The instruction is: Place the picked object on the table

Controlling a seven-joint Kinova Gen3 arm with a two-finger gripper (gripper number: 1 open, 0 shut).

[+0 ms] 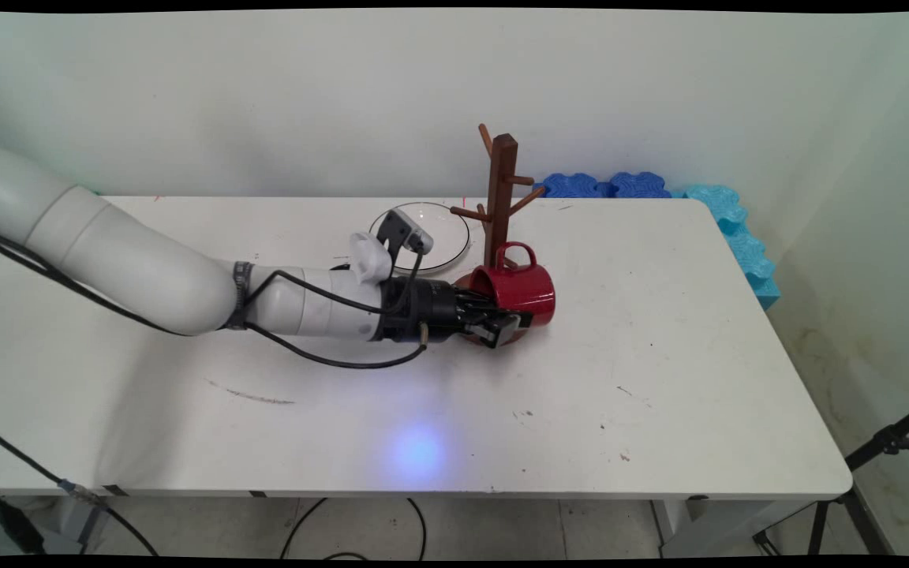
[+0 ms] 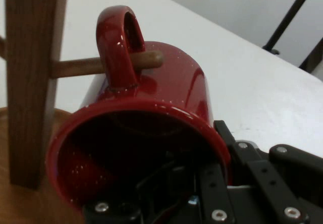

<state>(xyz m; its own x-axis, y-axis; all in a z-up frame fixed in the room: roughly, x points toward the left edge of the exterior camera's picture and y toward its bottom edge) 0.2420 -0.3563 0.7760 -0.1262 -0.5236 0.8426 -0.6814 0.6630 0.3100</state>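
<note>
With the end effector (image 1: 502, 323) clenched on the rim of the red mug (image 1: 529, 290), tipped sideways with handle up at the base of the wooden mug tree (image 1: 502, 185) on the desk (image 1: 660, 355), best to move slowly and level, minding the peg (image 2: 75, 68) seen through the handle's loop.

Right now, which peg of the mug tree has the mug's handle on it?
The lowest peg, running through the red mug's handle; the higher pegs stand bare.

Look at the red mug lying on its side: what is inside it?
One black finger of the gripper reaches into the red mug, pinching its wall against the outer finger. The hand view shows dark linkage within; the mug's bottom is hidden in shadow.
</note>
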